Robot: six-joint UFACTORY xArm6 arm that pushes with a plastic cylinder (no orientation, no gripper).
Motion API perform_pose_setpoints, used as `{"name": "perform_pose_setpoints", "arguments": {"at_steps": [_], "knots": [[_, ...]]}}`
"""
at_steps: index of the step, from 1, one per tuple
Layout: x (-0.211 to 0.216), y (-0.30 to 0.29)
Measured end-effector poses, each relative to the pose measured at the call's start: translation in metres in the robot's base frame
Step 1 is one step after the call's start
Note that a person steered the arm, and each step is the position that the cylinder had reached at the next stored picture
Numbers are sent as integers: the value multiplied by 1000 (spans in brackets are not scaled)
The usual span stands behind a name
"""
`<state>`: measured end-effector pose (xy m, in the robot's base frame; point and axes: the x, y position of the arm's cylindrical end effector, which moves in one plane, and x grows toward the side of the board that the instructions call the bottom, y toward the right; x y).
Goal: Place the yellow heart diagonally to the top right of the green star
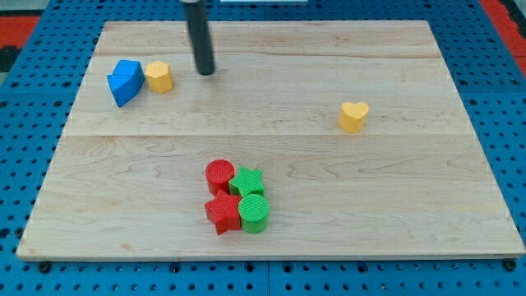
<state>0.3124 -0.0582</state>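
The yellow heart [354, 116] lies alone on the wooden board at the view's right, above and well to the right of the green star [246, 181]. The green star sits in a tight cluster at the bottom centre, touching a red cylinder [219, 174], a red star [222, 214] and a green cylinder [254, 213]. My tip [205, 72] is at the view's top, left of centre, far from the heart and the star, and touches no block.
A blue block [125, 81] and a yellow hexagonal block [159, 76] sit side by side at the top left, just left of my tip. The wooden board [460, 205] rests on a blue pegboard surface [509, 99].
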Motion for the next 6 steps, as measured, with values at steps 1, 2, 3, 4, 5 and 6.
{"name": "perform_pose_setpoints", "arguments": {"at_steps": [1, 2, 3, 4, 5, 6], "knots": [[0, 102], [4, 218], [39, 300], [91, 311], [117, 272], [118, 223]]}}
